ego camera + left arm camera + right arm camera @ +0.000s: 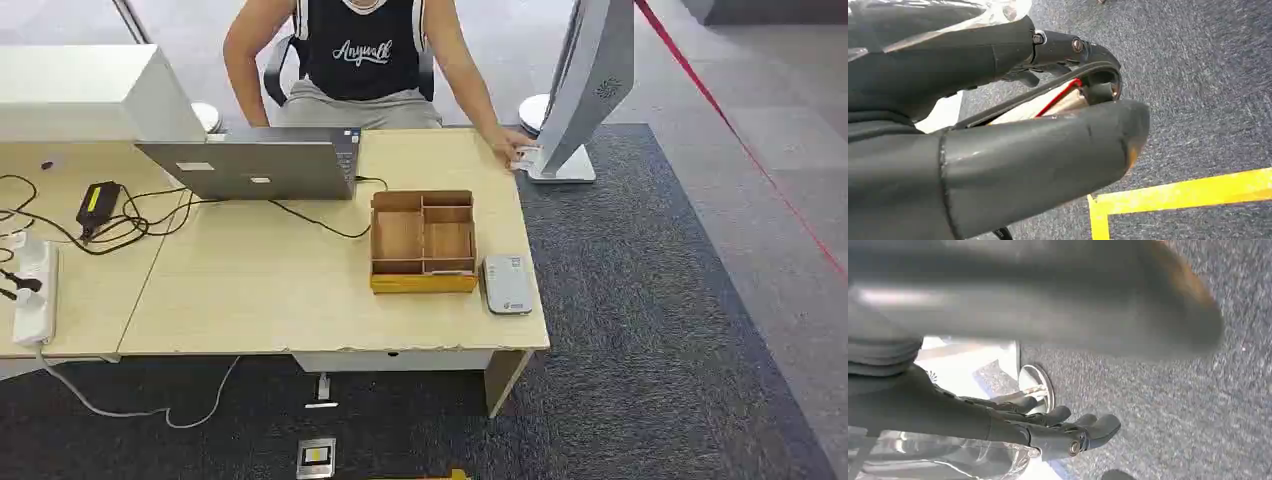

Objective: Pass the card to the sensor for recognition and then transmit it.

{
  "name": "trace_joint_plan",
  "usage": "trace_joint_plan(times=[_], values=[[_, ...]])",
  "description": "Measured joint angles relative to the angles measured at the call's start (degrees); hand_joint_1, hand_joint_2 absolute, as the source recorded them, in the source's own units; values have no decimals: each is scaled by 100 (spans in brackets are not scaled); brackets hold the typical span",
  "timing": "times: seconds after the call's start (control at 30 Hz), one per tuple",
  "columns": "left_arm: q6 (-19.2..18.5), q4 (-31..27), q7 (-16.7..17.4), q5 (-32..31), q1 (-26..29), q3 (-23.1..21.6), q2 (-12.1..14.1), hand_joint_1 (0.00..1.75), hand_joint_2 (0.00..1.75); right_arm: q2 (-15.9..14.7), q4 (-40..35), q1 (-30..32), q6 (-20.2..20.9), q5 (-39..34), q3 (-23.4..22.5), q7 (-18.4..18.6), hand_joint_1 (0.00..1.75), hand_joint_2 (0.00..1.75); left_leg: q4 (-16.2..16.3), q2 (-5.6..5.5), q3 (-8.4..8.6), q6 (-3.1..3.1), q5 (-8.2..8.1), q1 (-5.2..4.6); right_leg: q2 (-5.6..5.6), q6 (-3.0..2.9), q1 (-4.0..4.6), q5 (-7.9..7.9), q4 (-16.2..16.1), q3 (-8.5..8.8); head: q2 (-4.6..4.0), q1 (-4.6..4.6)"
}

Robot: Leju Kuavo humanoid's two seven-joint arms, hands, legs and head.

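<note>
Left hand [1048, 115] is gripping card [1048, 102] between thumb and fingers, hanging low over carpet, ready for you. Right hand [1048, 432] is hanging slack, fingers apart, holding nothing. Sensor [507, 284] is lying at desk [250, 290] edge, 3 o'clock of tray [423, 241], within reach.

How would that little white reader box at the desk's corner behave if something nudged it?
The white reader box looks flat and low, so it would probably slide, not tip. It seems small and likely light. It sits near the desk edge, so a hard push might knock it off.
</note>
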Motion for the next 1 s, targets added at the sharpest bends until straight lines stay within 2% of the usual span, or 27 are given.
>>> trace_joint_plan(times=[0.2,0.3,0.47,0.67,0.73,0.87,0.93,1.0], values=[[20,0,-136,-39,0,-2,-26,0,0,-234,-2,-221,-260,9,123,194,0,175,0,0,-7,1,1,-6,1,5,-5,6,0,1,2,0],[13,0,-214,-112,-11,-11,-39,0,0,-562,-57,-692,-433,13,260,308,0,175,2,7,-1,5,4,-14,8,13,-15,14,0,-1,0,-2],[9,0,-158,-133,-15,-48,-57,0,0,-1025,-90,-1536,-551,15,534,603,0,175,5,8,-2,12,17,-18,9,23,-18,26,0,-2,0,6],[-20,0,-68,-133,-13,-96,-79,0,0,-1410,-87,-2346,-588,15,909,905,0,175,6,4,-2,11,20,-16,8,23,-17,27,1,-1,0,7],[-33,0,-61,-133,-13,-101,-83,0,0,-1503,-81,-2534,-720,15,1003,966,0,175,6,2,-6,11,19,-16,8,23,-17,27,1,-1,0,4],[-31,0,-77,-133,-15,-105,-96,0,0,-1722,-35,-3005,-1072,15,1180,992,0,175,6,4,-10,11,19,-19,8,23,-19,27,2,-6,0,4],[-26,0,-79,-133,-14,-105,-107,0,0,-1814,-22,-3285,-1228,17,1250,920,0,175,6,4,-11,11,19,-18,8,23,-19,27,2,-4,2,9],[-15,0,-87,-116,-15,-105,-120,0,0,-1864,0,-3558,-1381,15,1313,678,0,175,6,4,-13,11,19,-19,8,23,-20,28,3,-4,0,7]])
